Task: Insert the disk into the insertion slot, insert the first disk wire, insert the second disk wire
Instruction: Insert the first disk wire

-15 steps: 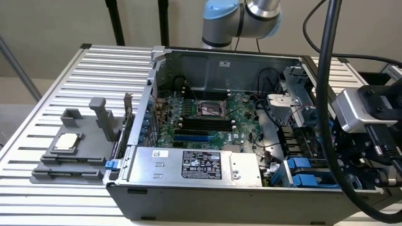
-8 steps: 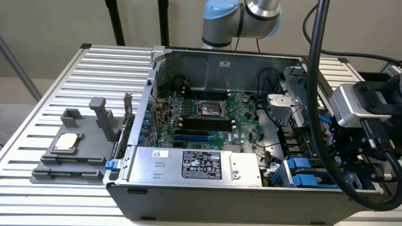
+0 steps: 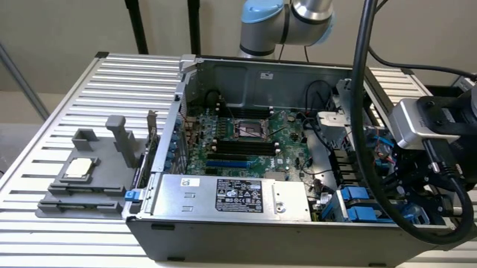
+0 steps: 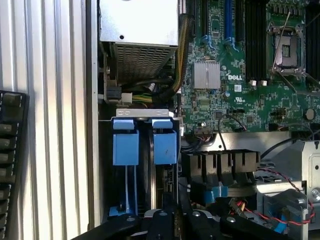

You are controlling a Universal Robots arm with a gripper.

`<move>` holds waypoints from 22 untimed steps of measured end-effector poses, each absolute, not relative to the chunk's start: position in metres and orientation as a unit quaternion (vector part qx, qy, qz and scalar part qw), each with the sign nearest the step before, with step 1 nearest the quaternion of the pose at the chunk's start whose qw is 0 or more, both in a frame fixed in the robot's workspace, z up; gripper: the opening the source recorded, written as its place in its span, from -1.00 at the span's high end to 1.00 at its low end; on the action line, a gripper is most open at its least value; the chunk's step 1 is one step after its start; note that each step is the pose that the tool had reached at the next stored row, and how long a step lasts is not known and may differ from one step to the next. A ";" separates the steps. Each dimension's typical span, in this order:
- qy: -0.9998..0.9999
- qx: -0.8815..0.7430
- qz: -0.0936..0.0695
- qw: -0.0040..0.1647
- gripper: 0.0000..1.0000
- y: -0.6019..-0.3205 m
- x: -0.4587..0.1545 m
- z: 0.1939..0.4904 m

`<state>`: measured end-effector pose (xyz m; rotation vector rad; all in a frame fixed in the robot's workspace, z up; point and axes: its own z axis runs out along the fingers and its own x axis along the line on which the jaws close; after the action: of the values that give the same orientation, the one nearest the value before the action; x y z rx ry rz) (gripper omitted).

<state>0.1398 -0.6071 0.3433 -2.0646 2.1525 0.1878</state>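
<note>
An open computer case [image 3: 246, 241] lies on the slatted metal bench [image 3: 67, 237], its motherboard [image 3: 249, 142] exposed and a silver power-supply box [image 3: 231, 195] along the near wall. The insertion slot [image 3: 356, 202] sits in the near corner on the exterior view's right, and its two bright blue latch tabs [image 4: 125, 147] stand side by side. The disk [image 4: 129, 187] seems to stand edge-on inside the slot, with the blue carrier rails running down below the tabs, though the dim bay leaves this uncertain. The hand [image 4: 172, 214] hangs just above the slot, fingers pressed together. I cannot tell if anything is pinched between them. Thin red and black wires [image 4: 282, 197] loop just beside it. A grey holder block [image 3: 82, 181] rests on the bench at the exterior view's left, well apart from the case's slot.
</note>
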 end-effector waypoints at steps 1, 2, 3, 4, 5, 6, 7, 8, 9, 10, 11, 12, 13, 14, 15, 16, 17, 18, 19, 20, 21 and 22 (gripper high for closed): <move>0.718 -0.689 0.062 0.076 0.67 -0.607 0.140 0.343; 0.718 -0.689 0.062 0.076 0.67 -0.607 0.140 0.343; 0.718 -0.689 0.061 0.075 0.67 -0.607 0.140 0.343; 0.718 -0.689 0.061 0.075 0.67 -0.607 0.140 0.343; 0.718 -0.689 0.060 0.074 0.67 -0.607 0.140 0.343; 0.718 -0.689 0.060 0.074 0.67 -0.607 0.140 0.342; 0.719 -0.689 0.060 0.074 0.67 -0.607 0.140 0.342; 0.719 -0.689 0.059 0.073 0.67 -0.607 0.140 0.342; 0.719 -0.689 0.059 0.073 0.67 -0.607 0.140 0.341; 0.719 -0.689 0.058 0.072 0.67 -0.607 0.140 0.341; 0.719 -0.689 0.058 0.072 0.67 -0.607 0.140 0.341; 0.719 -0.689 0.058 0.072 0.67 -0.607 0.140 0.341; 0.719 -0.689 0.058 0.072 0.67 -0.607 0.140 0.341; 0.719 -0.689 0.058 0.072 0.67 -0.607 0.140 0.341; 0.719 -0.689 0.058 0.072 0.67 -0.606 0.140 0.341; 0.719 -0.689 0.058 0.072 0.67 -0.606 0.140 0.341; 0.719 -0.689 0.058 0.072 0.67 -0.606 0.140 0.341; 0.719 -0.689 0.057 0.072 0.67 -0.605 0.140 0.341; 0.719 -0.689 0.057 0.071 0.67 -0.605 0.140 0.341; 0.719 -0.689 0.057 0.071 0.67 -0.604 0.140 0.341; 0.719 -0.689 0.057 0.071 0.67 -0.604 0.140 0.341; 0.719 -0.689 0.056 0.071 0.67 -0.604 0.140 0.341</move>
<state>0.1398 -0.6038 0.3409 -2.0719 2.1634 0.1696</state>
